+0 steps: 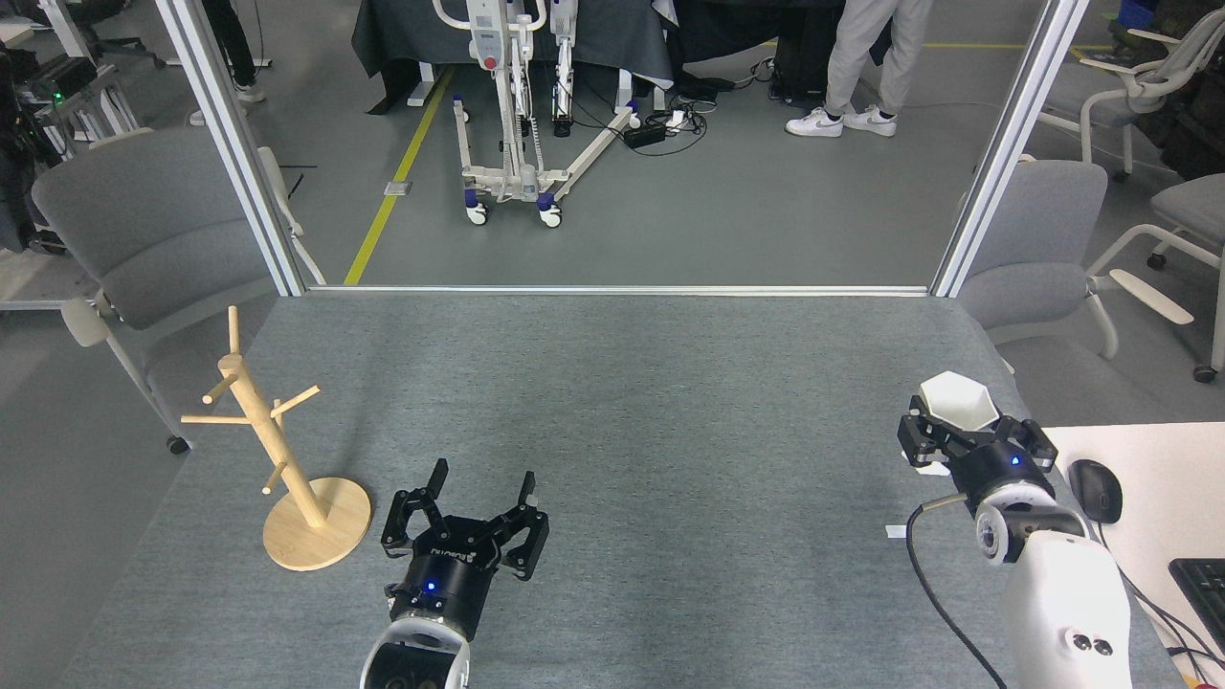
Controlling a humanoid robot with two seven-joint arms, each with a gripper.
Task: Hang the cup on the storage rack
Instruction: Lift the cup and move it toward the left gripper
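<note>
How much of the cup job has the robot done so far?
Picking up looks done: the right gripper has its jaws shut around the white cup, open side up, at the table's right edge. Carrying is in hand. Still left: bringing the cup across to the wooden storage rack on the far left, where every peg is bare, and hooking its handle on one. The left gripper is moving, open, beside the rack, holding nothing.

A: Cup (959, 399) plain white; mug tree (278, 459) pale natural wood. Bench (622, 402) cover?
B: Grey, fine speckled weave. Both hands black, left hand (481, 488) and right hand (971, 433), each with a blue light.
</note>
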